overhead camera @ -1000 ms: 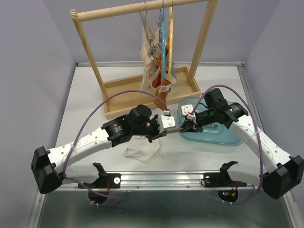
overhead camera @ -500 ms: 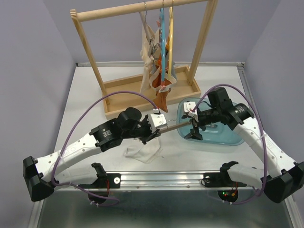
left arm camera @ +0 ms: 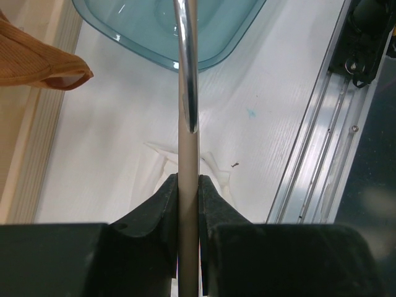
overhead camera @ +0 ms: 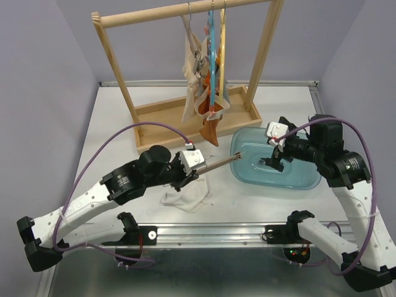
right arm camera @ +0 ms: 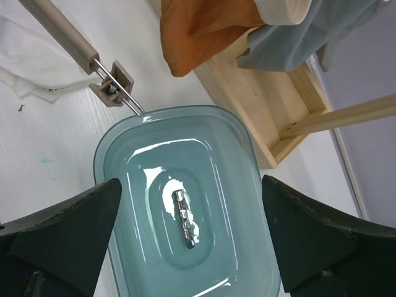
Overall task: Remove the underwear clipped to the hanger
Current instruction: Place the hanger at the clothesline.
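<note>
Left tool [left arm camera: 188,185]: clenched on the pale wooden bar of a hanger [overhead camera: 221,163], chrome wire running on toward 12 o'clock in the wrist view; bar bare, no cloth on it. Right tool [right arm camera: 192,180]: released, jaws spread wide with nothing between them, hovering over the tub [right arm camera: 102,162]. Change over the last second: right tool previously pinched at the hanger's clip end by the tub's 9 o'clock rim, now let go and drawn back toward 3 o'clock. Left arm likewise pulled back toward 8 o'clock, hanger carried along, clip tip just reaching the tub rim. Judged meaning: shared hold ended, hanger in sole charge of the left tool, right tool free for the next garment. White piece [overhead camera: 185,197]: crumpled on the desk [overhead camera: 111,133] at 6 o'clock of the left tool, just beside it, off any clip; counted as removed. Remaining underwear [overhead camera: 204,102]: beige, orange-brown and grey pieces bunched together, hanging from blue and yellow hangers [overhead camera: 212,37] on the wooden rack [overhead camera: 154,17] at 12 o'clock of the desk. Orange-brown tip dangling lowest, near the tub's 11 o'clock corner; clips too small to make out. Task standing: part done, most pieces not yet off. Next call, as a judgement: bare hanger set aside, then a reach up to the bunch, with care against snagging neighbouring cloth.
</note>
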Available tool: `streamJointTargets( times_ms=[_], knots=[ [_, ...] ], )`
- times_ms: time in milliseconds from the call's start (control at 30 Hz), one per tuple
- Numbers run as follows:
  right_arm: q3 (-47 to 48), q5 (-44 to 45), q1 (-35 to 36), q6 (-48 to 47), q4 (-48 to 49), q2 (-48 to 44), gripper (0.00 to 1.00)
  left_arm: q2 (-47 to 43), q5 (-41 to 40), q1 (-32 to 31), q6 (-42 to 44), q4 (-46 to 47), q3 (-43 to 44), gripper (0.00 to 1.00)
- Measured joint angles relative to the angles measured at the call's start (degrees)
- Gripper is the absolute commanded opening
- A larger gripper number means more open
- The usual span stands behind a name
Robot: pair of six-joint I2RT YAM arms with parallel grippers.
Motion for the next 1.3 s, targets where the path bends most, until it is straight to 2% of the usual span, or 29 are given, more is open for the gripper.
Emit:
streamJointTargets(
  times_ms=[367, 767, 967, 1300],
  knots=[
    [-2.1, -4.8, -5.6, -0.1, -0.1, -4.3, 1.0, -6.1, -3.4, 0.0, -0.5, -5.8, 2.5, 0.0],
    [-14.8, -13.9, -7.1, -0.9, 1.2, -5.0, 1.0, -15.0, -4.8, 0.0, -1.0, -8.4, 8.4, 0.0],
    [-21.9, -18.2, -7.3, -1.2, 3.3, -4.0, 1.0, -15.1, -8.1, 0.0, -1.9, -8.5, 14.1, 0.0],
    [-23.2, -20.9, -7.6, -1.4, 4.5, -4.6, 1.0, -14.9, -18.1, 0.0, -2.4, -8.5, 16.9, 0.0]
  ],
)
